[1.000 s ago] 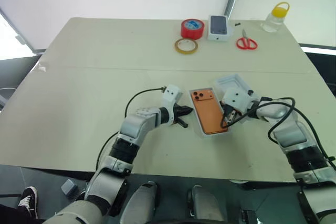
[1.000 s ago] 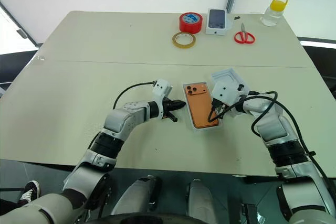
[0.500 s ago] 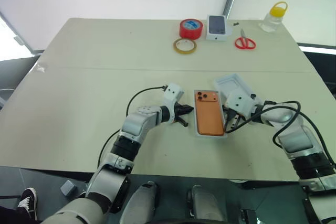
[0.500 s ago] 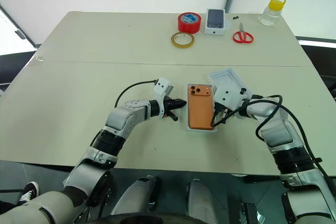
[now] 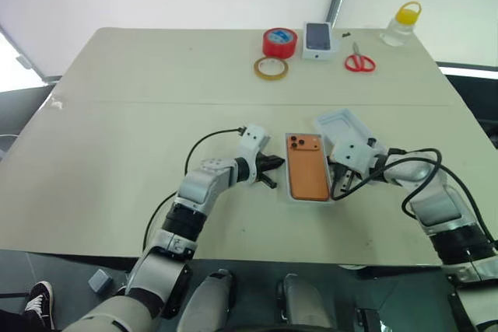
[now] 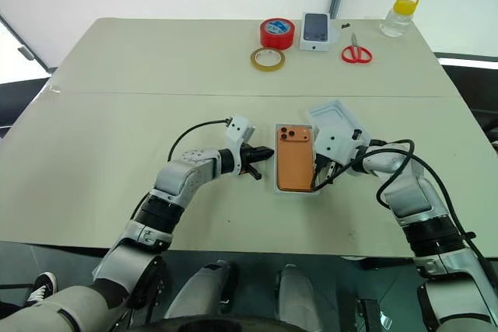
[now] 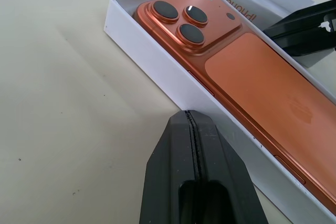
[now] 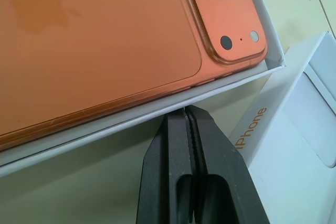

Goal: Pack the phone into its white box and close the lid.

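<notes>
Both end effectors, left [image 5: 274, 170] and right [image 5: 339, 184], clenched empty, have squared the box [image 5: 289, 189] holding the phone [image 5: 307, 167]; the lid [image 5: 342, 126] beside it comes next.

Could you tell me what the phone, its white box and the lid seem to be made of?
The phone: probably metal and glass, with a satin orange back and glossy dark lenses. The white box: likely matt white card, with thin, crisp walls. The lid: seemingly the same card, with orange lettering printed on its side.
</notes>
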### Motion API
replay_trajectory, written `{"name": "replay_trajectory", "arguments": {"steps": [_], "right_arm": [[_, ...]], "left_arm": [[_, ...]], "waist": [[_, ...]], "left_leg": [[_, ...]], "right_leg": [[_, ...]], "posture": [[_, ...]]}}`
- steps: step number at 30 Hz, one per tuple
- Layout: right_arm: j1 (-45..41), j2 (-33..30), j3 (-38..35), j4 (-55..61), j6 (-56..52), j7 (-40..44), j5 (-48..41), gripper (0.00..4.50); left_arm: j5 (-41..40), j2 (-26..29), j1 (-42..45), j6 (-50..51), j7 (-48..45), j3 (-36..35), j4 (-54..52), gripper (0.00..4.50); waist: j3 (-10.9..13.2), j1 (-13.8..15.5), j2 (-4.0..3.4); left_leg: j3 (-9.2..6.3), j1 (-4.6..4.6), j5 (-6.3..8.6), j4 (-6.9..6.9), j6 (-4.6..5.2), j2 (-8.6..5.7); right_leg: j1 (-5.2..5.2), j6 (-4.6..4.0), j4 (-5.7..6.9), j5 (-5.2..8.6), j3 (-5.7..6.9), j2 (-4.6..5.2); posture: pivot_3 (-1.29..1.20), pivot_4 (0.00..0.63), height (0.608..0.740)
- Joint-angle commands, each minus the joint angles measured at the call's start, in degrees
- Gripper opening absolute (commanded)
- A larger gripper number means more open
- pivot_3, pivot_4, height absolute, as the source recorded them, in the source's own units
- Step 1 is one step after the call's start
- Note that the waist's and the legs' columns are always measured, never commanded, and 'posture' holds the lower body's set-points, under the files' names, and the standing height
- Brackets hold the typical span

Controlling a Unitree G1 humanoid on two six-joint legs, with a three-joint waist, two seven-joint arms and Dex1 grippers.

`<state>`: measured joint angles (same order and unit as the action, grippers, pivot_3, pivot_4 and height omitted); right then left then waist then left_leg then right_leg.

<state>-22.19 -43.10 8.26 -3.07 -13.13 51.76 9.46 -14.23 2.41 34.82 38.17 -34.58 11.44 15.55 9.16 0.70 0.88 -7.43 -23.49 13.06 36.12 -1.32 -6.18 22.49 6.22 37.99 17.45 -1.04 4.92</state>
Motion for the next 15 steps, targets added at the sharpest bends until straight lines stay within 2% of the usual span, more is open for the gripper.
{"name": "replay_trajectory", "arguments": {"steps": [1,8,15], "right_arm": [[-0.29,-1.48,-0.23,-0.46,1.23,0.77,-0.35,0.04],[-2.84,-1.84,-0.12,-5.82,4.6,-1.59,1.18,0.04],[-7.6,1.83,1.41,-11.44,5.93,-5.76,3.02,0.04]], "left_arm": [[-0.75,0.73,-0.11,-0.59,-0.48,-1.0,-2.88,0.01],[-1.59,3.73,-0.55,-0.47,-0.5,-3.58,-4.19,0.01],[-2.03,4.66,-0.23,-0.37,-0.05,-5.11,-4.7,0.01]], "waist": [[0.0,0.02,0.0],[0.0,-0.11,0.0],[0.0,-0.24,0.0]], "left_leg": [[0.0,0.0,0.0,0.0,0.0,0.0],[0.0,0.02,-0.01,0.01,-0.02,0.0],[0.01,0.02,-0.02,0.01,-0.03,0.0]], "right_leg": [[0.0,0.0,0.0,0.0,0.0,0.0],[0.01,-0.01,0.06,0.0,-0.01,-0.01],[0.02,-0.01,0.07,0.0,-0.03,-0.01]], "posture": [[0.0,0.15,0.74],[0.0,0.15,0.74],[0.0,0.15,0.74]]}}
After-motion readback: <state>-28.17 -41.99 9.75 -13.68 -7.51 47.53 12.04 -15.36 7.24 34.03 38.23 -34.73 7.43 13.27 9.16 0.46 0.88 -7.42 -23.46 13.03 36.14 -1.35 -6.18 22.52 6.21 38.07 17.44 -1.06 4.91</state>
